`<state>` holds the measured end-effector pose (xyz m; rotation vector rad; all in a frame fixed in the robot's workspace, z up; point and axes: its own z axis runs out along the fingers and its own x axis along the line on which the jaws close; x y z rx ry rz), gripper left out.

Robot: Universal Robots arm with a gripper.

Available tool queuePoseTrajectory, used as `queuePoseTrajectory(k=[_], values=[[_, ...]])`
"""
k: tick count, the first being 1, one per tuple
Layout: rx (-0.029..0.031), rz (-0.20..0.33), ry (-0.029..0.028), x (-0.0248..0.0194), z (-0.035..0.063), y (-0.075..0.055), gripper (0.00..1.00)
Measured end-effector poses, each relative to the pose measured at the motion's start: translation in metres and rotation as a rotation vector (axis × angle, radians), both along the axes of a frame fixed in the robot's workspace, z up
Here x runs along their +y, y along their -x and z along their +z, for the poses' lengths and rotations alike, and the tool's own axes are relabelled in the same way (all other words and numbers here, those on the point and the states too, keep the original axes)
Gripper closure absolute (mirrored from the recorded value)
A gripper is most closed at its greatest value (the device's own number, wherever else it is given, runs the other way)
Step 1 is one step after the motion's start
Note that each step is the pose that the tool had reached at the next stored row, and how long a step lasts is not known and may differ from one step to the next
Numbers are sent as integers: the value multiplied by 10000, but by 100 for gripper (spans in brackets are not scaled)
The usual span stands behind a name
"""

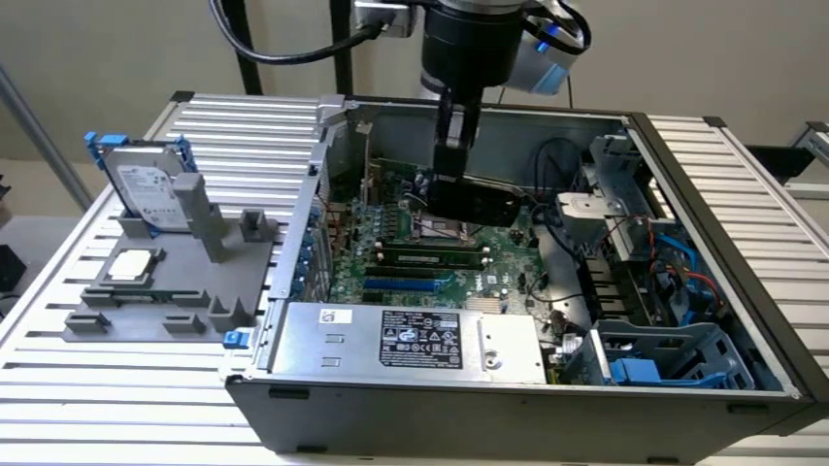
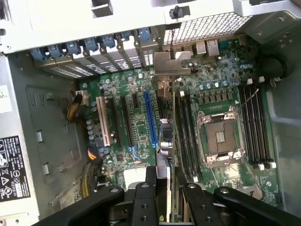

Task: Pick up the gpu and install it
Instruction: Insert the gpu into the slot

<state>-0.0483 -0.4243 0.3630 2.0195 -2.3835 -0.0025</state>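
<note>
The case [image 1: 453,413] lay open on the slatted table [image 1: 91,413], and inside it the green board [image 1: 486,282] spread across the floor, carrying the socket [image 2: 220,137], banks of memory slots [image 2: 256,127] and a blue slot [image 2: 150,120]. The silver power supply [image 1: 337,340], with its black label [image 1: 421,338], took up the near left part of the case in the exterior view; a drive bay [image 1: 667,354] with blue parts sat near the case's right corner there, and loose cables [image 1: 686,277] ran above it. Beside the case, at the exterior view's left, stood the grey tray [image 1: 247,262], holding the hard drive [image 1: 149,194] upright in its blue rails and the pale square chip [image 1: 130,264] lying flat in a holder. The gpu [image 1: 476,202] was over the case, above the board and out of the tray. It was between the fingers of the claw [image 2: 164,181], which had closed on it, clamped against its two sides. The wrist view showed the card edge-on, reaching out past the fingertips, its silver bracket [image 2: 169,68] at the end farther from the claw, toward the case wall with the blue latches [image 2: 108,41]. In that view the card's edge lay between the blue slot and the socket.
</note>
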Motion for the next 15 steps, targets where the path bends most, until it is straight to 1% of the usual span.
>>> queuePoseTrajectory(k=[5,7,9,11,15], values=[[-3,881,-1,0,-54,0,100],[-14,1077,-5,-1,-84,9,100],[-28,1153,-17,-9,-118,34,100],[-46,1162,-30,-28,-148,81,100],[-100,1160,-61,-94,-205,182,100]])
